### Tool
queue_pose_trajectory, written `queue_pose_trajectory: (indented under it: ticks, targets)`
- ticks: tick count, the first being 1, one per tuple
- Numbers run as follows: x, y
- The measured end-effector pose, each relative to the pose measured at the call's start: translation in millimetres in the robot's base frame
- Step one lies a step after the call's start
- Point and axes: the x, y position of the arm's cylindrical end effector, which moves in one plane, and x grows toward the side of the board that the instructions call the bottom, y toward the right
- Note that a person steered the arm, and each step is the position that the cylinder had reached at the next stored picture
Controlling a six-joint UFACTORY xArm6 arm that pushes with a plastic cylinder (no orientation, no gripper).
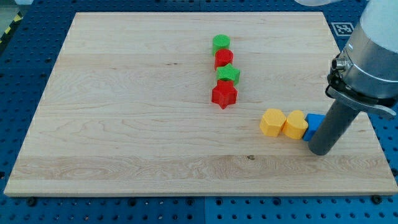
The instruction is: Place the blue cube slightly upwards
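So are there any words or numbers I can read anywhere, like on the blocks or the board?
None to read: the wooden board, the blue cube and the other blocks are plain.
Black-and-white square tag at the view's top right: a pattern, not letters.
My tip sits at the blue cube's lower right.

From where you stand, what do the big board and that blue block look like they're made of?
The board looks like pale, matte wood: grain streaks and joined planks show. The blue cube, beside my tip, looks like matte plastic, judging by its flat, even colour, though I can't be sure.
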Motion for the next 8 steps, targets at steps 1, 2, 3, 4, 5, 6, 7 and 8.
queue_pose_trajectory:
  ticks: [1, 2, 3, 4, 5, 6, 7, 8]
  targets:
    - [-1.8, 0.0]
    - [-2.1, 0.0]
    - [-3.4, 0.0]
    - [-3.4, 0.0]
    - [-4.4, 0.0]
    - [-6.4, 0.0]
    - [-6.6, 0.0]
    - [-6.9, 0.0]
